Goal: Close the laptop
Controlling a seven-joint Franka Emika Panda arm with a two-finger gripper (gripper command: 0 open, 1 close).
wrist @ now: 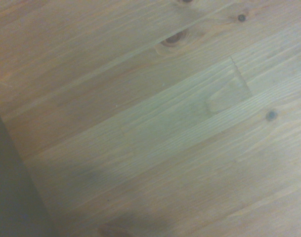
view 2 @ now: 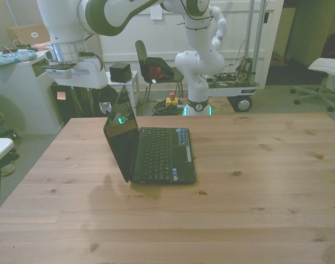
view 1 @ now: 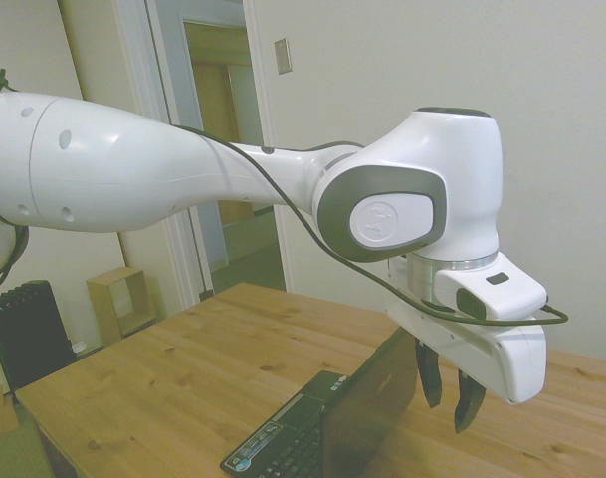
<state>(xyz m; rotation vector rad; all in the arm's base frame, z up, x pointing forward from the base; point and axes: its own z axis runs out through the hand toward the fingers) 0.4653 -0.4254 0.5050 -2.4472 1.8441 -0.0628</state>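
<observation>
One blurred edge of the laptop (wrist: 12,197) shows by the wrist.

The side view sits close beside the arm (view 1: 183,169), well above table height, looking across the wooden table (view 1: 183,368) toward a doorway (view 1: 228,149) at 11 o'clock. The front view stands farther back and higher, taking in most of the table (view 2: 255,181) and the open laptop (view 2: 150,151). The wrist view looks straight down at blurred wood (wrist: 165,123) from close by. Side and front views share the laptop (view 1: 332,418).
</observation>
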